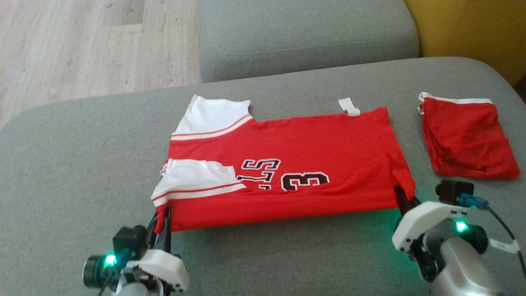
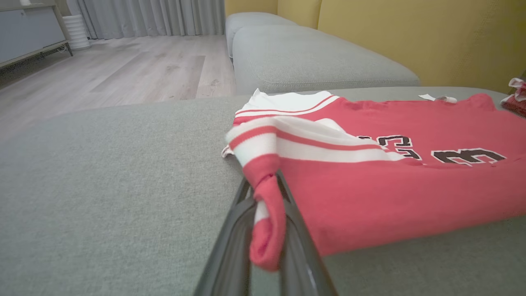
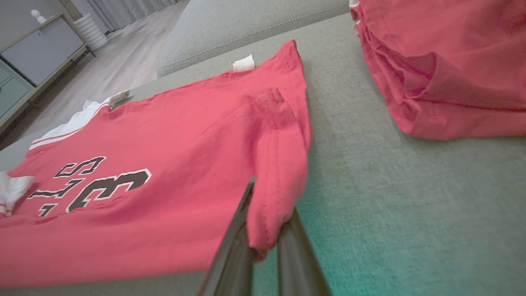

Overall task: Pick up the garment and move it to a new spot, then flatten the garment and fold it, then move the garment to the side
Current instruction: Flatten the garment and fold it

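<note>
Nearest the robot, the left gripper [image 1: 164, 216] is clamping a bunched twist of the red jersey [image 1: 296, 160] at its near left corner, jaws together on the cloth. The right gripper [image 1: 404, 199] is pinching the near right corner the same way, so the garment is lying on the grey seat cushion [image 1: 74, 164] with its near edge lifting slightly between the two holds. Each bite is looking small, only a fold of fabric sitting between the fingers. As I am judging it, a corner is risking slipping free if the arms are pulling apart too hard or rising unevenly, and one lost corner would be leaving the fold skewed. The near sleeve [image 1: 197, 181] is lying loosely over the front beside the left hold, and it is likely to be flopping open or bunching underneath once the edge is being carried over. Farther right, a second red piece [image 1: 466, 142] is lying apart from the jersey, and a wide swing of the right arm could be dragging it. Counting outward, I am finding two grippers, one jersey with two white sleeves, the far sleeve [image 1: 213, 117] lying flat, one separate red piece, one white tag [image 1: 349, 107] at the far edge, two grey cushions including the farther cushion [image 1: 304, 37], one wooden floor [image 1: 82, 45] and one yellow backrest [image 1: 472, 28].
</note>
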